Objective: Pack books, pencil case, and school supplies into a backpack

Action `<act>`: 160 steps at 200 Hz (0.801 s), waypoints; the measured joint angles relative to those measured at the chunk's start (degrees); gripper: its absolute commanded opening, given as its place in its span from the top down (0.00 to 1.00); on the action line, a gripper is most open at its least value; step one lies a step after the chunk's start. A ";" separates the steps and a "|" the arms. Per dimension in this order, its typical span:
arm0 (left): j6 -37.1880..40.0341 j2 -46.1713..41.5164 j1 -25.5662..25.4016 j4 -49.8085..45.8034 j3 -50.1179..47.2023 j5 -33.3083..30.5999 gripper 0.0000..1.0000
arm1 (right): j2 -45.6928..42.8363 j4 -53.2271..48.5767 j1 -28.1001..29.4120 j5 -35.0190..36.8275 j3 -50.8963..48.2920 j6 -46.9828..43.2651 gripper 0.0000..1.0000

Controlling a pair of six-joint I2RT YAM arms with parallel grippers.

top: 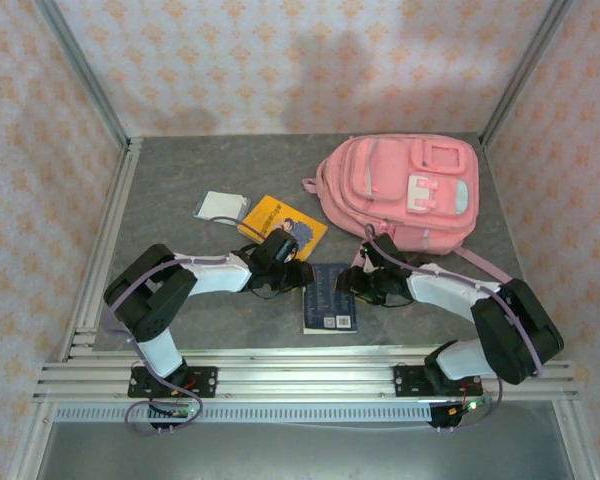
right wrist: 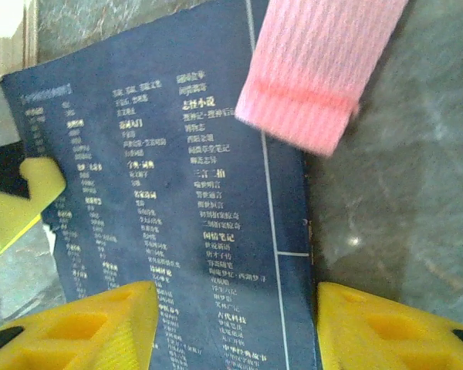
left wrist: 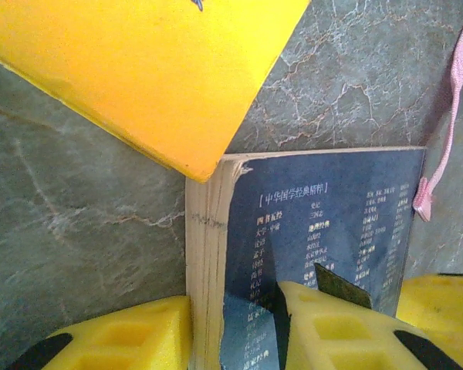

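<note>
Flat navy book (top: 331,297), blocky yellow fingers (left wrist: 332,331), ribbed pink backpack strap (right wrist: 324,69)

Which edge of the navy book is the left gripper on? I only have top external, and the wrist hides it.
Observer: Left gripper straddles the navy book's pale side edge, one finger over the table, the other over the cover, jaws apart.
Operator: Right one?
Observer: Right gripper straddles the opposite edge, jaws open, not closed on it.
Operator: Anything over the cover?
Observer: The backpack strap's end overlaps the cover just ahead of the right fingers.
</note>
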 measured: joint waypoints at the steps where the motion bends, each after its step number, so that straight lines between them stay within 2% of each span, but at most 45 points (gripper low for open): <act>1: 0.00 0.00 0.00 0.00 0.00 0.00 0.66 | -0.04 0.00 0.00 -0.09 0.00 0.09 0.46; 95: 0.09 0.04 0.00 -0.07 0.00 -0.02 0.67 | -5.60 -1.11 -0.31 -3.54 -0.02 2.86 0.48; 160: 0.15 0.04 0.00 -0.17 -0.02 -0.04 0.68 | -6.56 5.01 -0.33 -7.69 -0.72 5.53 0.49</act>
